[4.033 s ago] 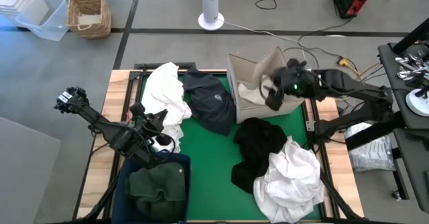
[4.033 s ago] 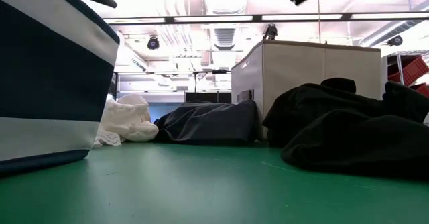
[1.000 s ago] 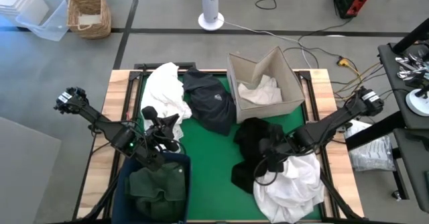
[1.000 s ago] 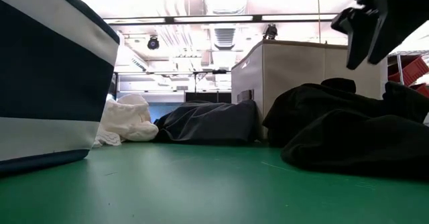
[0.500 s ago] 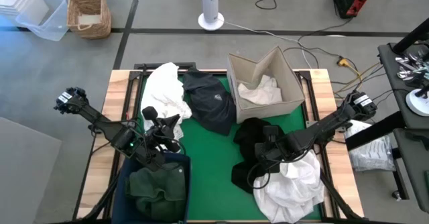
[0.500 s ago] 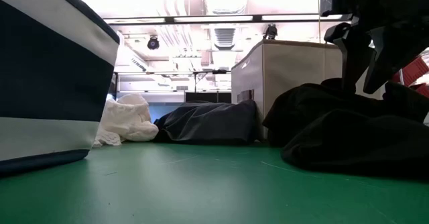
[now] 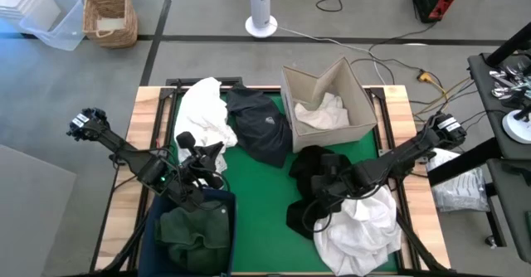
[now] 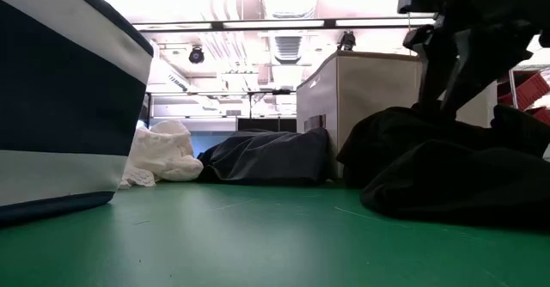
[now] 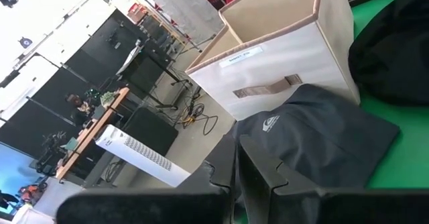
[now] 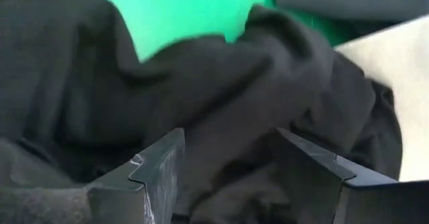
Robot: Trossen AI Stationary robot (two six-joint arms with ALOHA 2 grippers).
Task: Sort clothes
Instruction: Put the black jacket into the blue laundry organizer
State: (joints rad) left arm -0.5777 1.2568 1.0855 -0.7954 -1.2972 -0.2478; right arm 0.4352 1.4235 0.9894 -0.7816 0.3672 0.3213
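Reaching for the black garment [image 7: 319,177] at lower right of centre in the high view, the right gripper [image 7: 325,180] sits on it; the left gripper [image 7: 195,153], fingers together, waits at lower left. In the right wrist view, spread fingers [image 10: 157,170] straddle black cloth, ungrasped. Judged next: close, lift.

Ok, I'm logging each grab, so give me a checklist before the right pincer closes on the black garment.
1. Right pincer open: ok.
2. Black garment between its fingers: ok.
3. White garment clear of the grab: cannot tell; it lies right beside.
4. Cardboard box holds white only: ok.
5. Blue bin holds the green garment: ok.
6. Left pincer parked above the bin's edge: ok.
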